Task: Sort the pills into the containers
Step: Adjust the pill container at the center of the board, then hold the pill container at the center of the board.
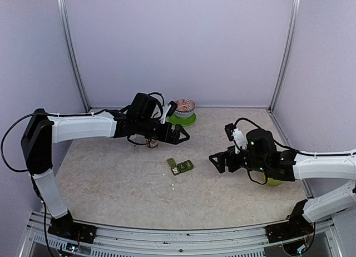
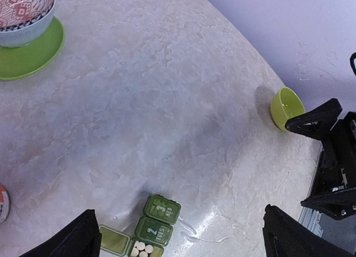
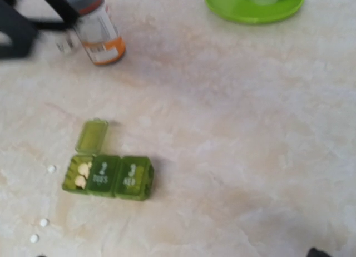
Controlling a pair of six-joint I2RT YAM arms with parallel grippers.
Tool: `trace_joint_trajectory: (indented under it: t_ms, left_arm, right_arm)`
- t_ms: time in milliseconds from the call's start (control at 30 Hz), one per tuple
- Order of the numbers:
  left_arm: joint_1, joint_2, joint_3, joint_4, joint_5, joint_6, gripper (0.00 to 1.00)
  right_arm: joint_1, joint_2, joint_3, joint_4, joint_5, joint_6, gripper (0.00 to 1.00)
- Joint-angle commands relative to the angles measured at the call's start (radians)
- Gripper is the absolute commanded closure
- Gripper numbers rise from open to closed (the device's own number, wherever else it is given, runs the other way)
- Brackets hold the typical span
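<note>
Left hand (image 1: 181, 136) and right hand (image 1: 218, 161) both released, empty. Containers (image 3: 108, 176) lie on tabletop (image 1: 111, 179) between them, long axis pointing toward right hand. Loose pills (image 3: 43, 222) sit off its far, open end.

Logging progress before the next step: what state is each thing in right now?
containers: first lid open, pills inside; other two lids shut.
loose pills: lying outside the containers.
bottle: upright, not gripped.
left gripper: open, empty.
right gripper: open, empty.
</note>
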Motion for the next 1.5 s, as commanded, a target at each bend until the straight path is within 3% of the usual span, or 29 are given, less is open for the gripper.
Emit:
trace_joint_trajectory:
  t_ms: [0,233,667,1467]
  left_arm:
    - [0.014,-0.04,-0.132,0.088,0.021,-0.033,0.01]
    - [0.07,-0.059,-0.301,0.294,0.13,-0.119,0.01]
    - [0.104,0.031,-0.327,0.39,0.145,-0.141,0.01]
    - [0.114,0.122,-0.323,0.422,0.155,-0.121,0.01]
  right_arm:
    - [-0.016,0.111,0.062,0.047,-0.068,0.009,0.01]
    - [-0.028,0.332,0.178,0.088,-0.122,0.012,0.04]
    - [-0.068,0.628,0.321,0.17,-0.305,0.094,0.16]
    - [-0.068,0.773,0.372,0.213,-0.345,0.117,0.4]
